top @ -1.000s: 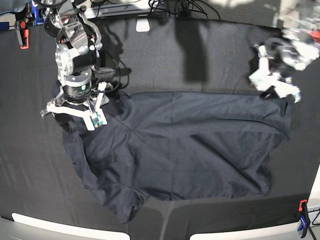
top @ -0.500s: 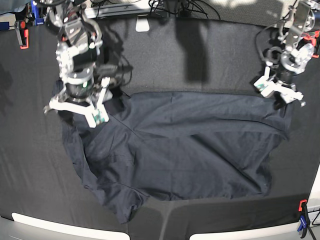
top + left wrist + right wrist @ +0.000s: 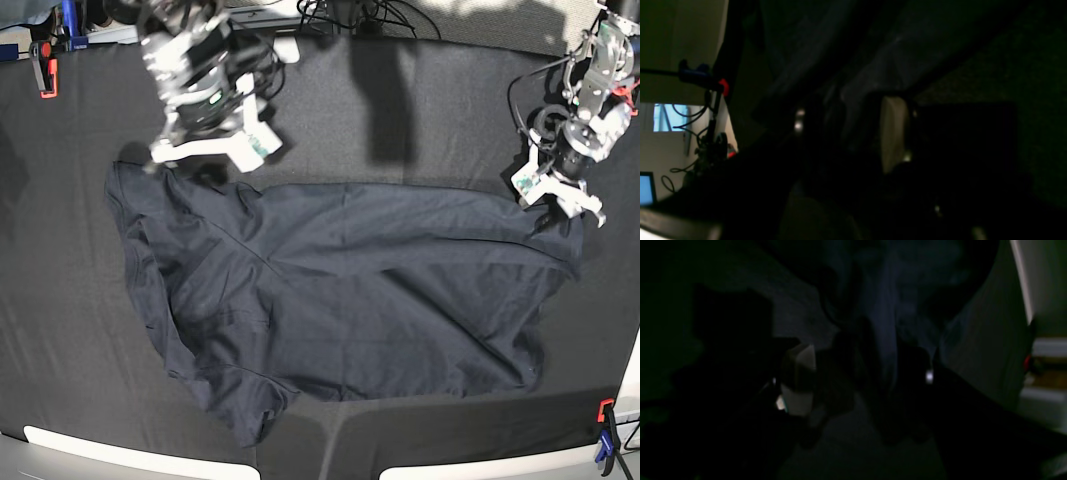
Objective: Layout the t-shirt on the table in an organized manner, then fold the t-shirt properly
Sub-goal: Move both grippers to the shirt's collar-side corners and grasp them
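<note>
I find the t-shirt (image 3: 350, 290) spread but rumpled on the tabletop (image 3: 420, 110); no fold made. Left pincer (image 3: 558, 192) straddles the hem, grip uncertain; right pincer (image 3: 210, 150) released.

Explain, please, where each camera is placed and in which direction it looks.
Base: high above, looking down on the black cloth-covered table, the dark navy thin t-shirt and both arms.
Left wrist: on the left arm, looking along its left pincer into shirt cloth.
Right wrist: on the right arm, looking along its right pincer at shirt folds.
All share the shirt.
</note>
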